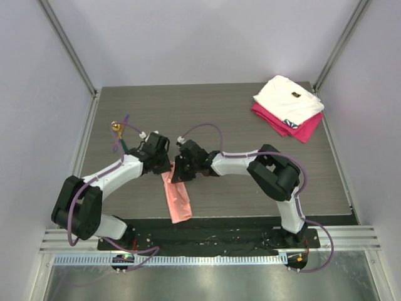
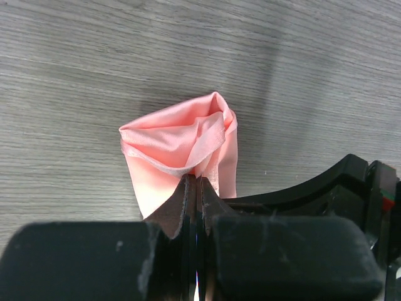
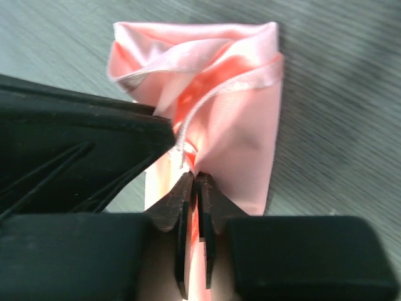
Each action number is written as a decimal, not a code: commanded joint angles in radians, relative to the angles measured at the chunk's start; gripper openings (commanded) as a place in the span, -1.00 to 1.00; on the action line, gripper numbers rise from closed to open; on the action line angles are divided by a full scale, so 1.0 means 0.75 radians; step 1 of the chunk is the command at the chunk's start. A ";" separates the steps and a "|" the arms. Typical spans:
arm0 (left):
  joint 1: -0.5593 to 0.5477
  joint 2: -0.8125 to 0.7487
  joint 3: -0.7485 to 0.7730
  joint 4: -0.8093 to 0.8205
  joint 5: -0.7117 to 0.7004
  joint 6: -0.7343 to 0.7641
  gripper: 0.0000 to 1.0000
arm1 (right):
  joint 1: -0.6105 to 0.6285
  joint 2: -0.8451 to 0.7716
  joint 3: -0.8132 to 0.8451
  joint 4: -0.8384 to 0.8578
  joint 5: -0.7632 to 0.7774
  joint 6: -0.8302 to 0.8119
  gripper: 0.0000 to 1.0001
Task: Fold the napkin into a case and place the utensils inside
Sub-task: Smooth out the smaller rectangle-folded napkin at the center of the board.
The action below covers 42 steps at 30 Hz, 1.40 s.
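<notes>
The salmon-pink napkin [image 1: 177,199] lies folded into a narrow strip on the table's near middle, its far end lifted and bunched. My left gripper [image 1: 168,164] is shut on that raised end from the left; in its wrist view the closed tips [image 2: 195,182] pinch the puckered napkin [image 2: 182,141]. My right gripper [image 1: 178,170] meets it from the right, its tips [image 3: 196,177] pressed together with a fold of napkin [image 3: 238,106] between them. The utensils [image 1: 118,132], a gold bowl and thin purple handles, lie at the far left, apart from both grippers.
A folded white cloth [image 1: 288,99] rests on a folded magenta cloth [image 1: 301,128] at the back right corner. The two gripper bodies sit almost touching over the napkin. Walls close the table on the left, back and right.
</notes>
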 commanded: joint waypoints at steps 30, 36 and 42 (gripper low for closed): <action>0.009 -0.026 0.019 0.028 0.059 0.000 -1.00 | -0.162 0.070 -0.011 0.436 -0.299 0.223 -0.81; 0.023 -0.011 0.009 0.022 0.047 -0.016 -1.00 | -0.154 0.154 -0.031 0.563 -0.232 0.295 -0.88; 0.034 0.019 0.027 0.030 0.084 -0.004 -1.00 | -0.158 0.154 0.024 0.428 -0.250 0.185 -0.84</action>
